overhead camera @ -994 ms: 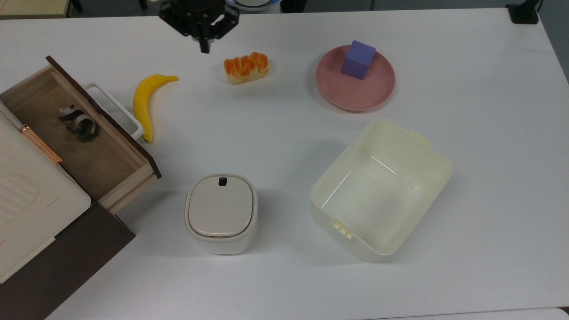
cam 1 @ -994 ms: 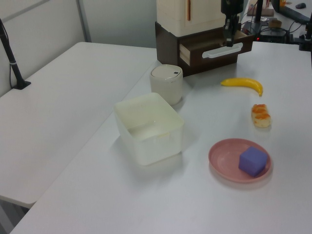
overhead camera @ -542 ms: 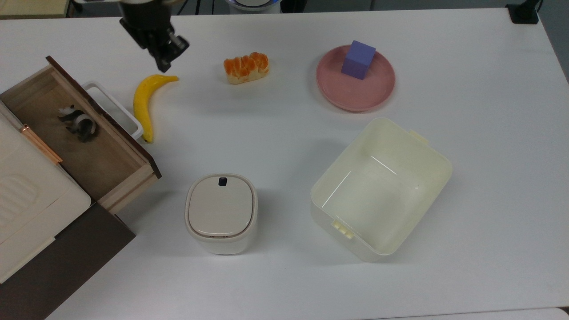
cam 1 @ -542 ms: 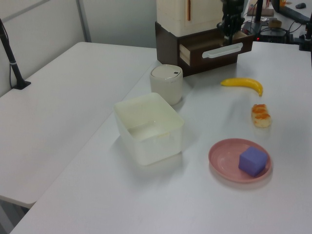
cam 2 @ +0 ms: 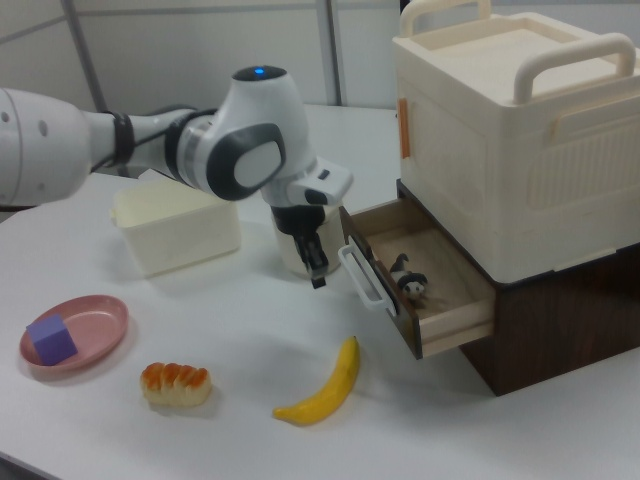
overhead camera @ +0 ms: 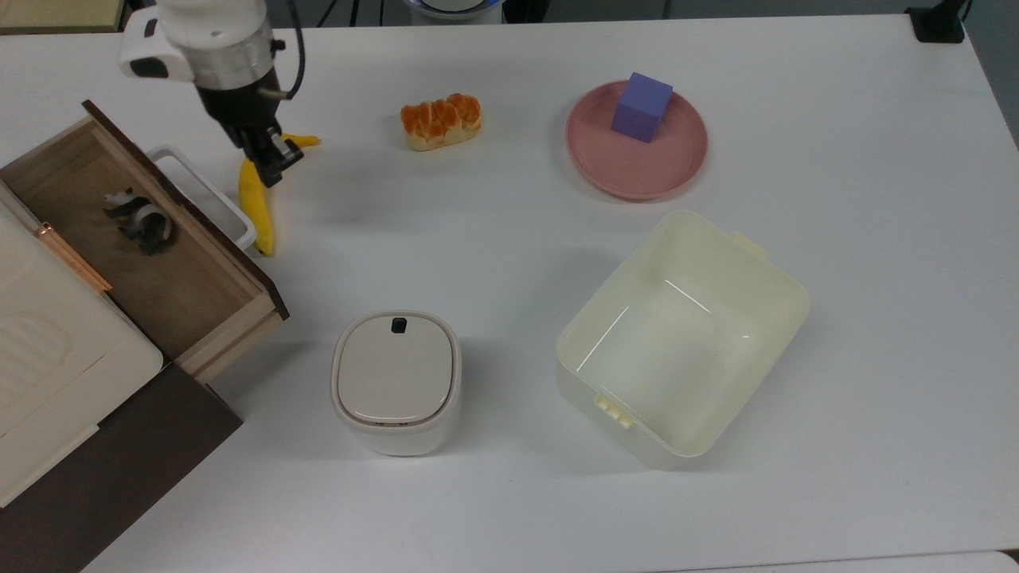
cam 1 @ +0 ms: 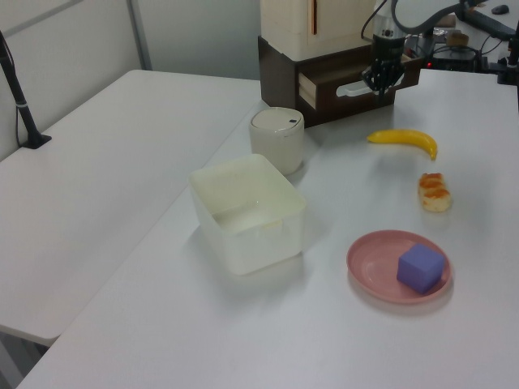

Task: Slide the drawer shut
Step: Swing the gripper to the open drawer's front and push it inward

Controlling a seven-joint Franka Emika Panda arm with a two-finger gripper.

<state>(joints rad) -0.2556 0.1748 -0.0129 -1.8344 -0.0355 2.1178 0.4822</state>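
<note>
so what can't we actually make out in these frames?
- Banana: upper part covered by the gripper in the top view.
- Cabinet: cut by the top view's left and bottom edges.

No readable text, apparently.

I'm seeing my arm (cam 2: 150,150) wearing glossy white shells with grey joint panels, a blue light glowing on top, black cable trailing, ending in a black gripper (cam 2: 315,262).
</note>
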